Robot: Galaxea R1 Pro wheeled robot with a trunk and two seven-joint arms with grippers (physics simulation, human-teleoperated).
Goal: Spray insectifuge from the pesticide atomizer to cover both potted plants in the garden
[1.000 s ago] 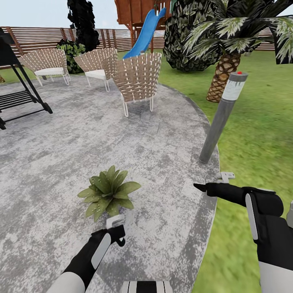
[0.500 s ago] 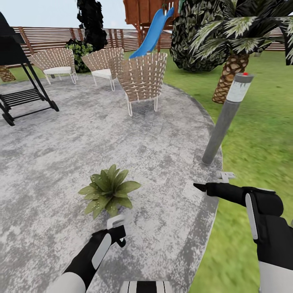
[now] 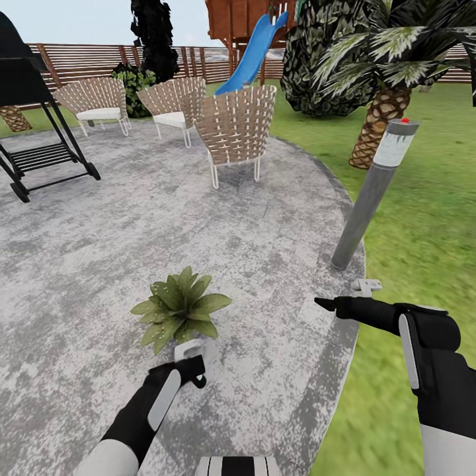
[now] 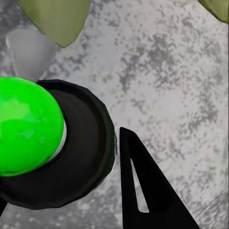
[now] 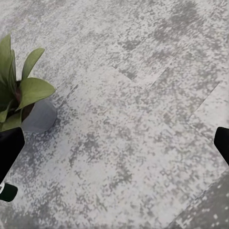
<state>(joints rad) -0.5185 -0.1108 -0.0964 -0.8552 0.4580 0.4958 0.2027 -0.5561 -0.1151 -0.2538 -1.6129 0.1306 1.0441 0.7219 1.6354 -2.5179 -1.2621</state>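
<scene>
Head view
- Plant (image 3: 180,307): one low rosette of green leaves on the grey patio (image 3: 132,231), toward its near side.
- Left gripper (image 3: 193,367): low over the patio, just at the near edge of the plant, a whitish part on top of it almost touching the leaves. I cannot tell how wide it is from here.
- Right gripper (image 3: 325,304): dark tips pointing toward the plant side, over the patio near its rim and well apart from the plant.
- Post (image 3: 372,192): grey with a red top, leaning, its foot at the patio edge beyond the right gripper.
- Lawn (image 3: 423,218): beside the patio, with a palm (image 3: 380,125) on it.
- Far side: three woven chairs (image 3: 235,129), a blue slide (image 3: 250,56), a brown fence (image 3: 86,63).

Left wrist view
- Finger (image 4: 143,191): one black finger over the patio. The spread and any hold cannot be told.
- Green ball (image 4: 26,126): bright, set in a black ring, close to the camera. What it is cannot be told.
- Leaves (image 4: 57,19): at the picture's edge, near the gripper.

Right wrist view
- Right gripper (image 5: 114,148): fingers wide apart, holding nothing, patio between them.
- Plant (image 5: 21,98): near one finger, not between the two.
</scene>
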